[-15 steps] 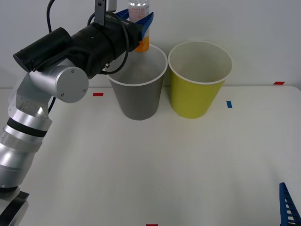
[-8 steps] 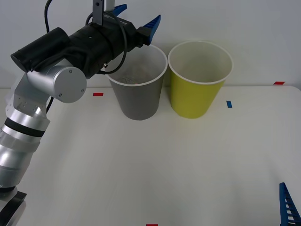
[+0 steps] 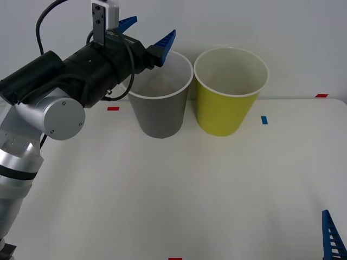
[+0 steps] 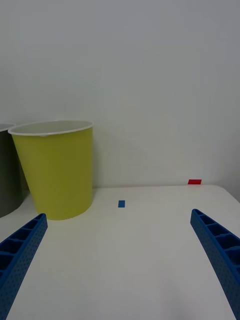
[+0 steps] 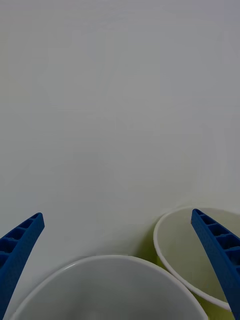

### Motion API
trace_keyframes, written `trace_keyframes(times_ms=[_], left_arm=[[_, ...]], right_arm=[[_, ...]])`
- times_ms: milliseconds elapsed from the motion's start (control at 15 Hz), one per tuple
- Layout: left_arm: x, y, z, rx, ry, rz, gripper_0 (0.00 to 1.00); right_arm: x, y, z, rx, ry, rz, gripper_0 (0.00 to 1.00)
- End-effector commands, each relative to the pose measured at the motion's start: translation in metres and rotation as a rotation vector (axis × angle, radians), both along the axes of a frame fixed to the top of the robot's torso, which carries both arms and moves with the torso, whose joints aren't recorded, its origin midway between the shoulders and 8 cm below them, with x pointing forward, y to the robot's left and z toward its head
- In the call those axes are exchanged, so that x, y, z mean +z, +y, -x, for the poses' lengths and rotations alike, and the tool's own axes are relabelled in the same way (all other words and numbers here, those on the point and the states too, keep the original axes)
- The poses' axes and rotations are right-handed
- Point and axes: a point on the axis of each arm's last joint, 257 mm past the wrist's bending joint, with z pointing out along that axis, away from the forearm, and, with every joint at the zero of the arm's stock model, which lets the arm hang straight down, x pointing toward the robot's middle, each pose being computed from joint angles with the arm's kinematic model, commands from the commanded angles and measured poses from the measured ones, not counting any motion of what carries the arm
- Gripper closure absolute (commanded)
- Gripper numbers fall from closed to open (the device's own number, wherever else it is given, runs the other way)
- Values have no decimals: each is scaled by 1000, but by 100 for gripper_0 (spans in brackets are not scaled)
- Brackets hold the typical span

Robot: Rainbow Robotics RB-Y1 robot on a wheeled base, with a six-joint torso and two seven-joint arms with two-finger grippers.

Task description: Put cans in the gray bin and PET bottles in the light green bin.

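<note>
The round dark gray bin (image 3: 160, 103) with a white rim stands on the white table (image 3: 190, 184), touching the lime-green bin (image 3: 227, 92) of the same shape. No can is visible; it probably lies inside the gray one. The left gripper (image 3: 146, 33) hangs spread and empty above its rim. The right gripper (image 4: 120, 260), also spread, waits well above the table, off to the right.
</note>
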Motion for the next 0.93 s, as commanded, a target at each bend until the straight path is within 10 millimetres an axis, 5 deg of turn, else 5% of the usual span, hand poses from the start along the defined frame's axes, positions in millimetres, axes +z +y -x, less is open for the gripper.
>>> trace_keyframes(times_ms=[67, 933], left_arm=[[-7, 18, 16, 20, -6, -6, 0], [-71, 110, 110, 181, 56, 53, 0]], right_arm=[[0, 0, 0, 0, 0, 0, 0], [0, 0, 0, 0, 0, 0, 0]])
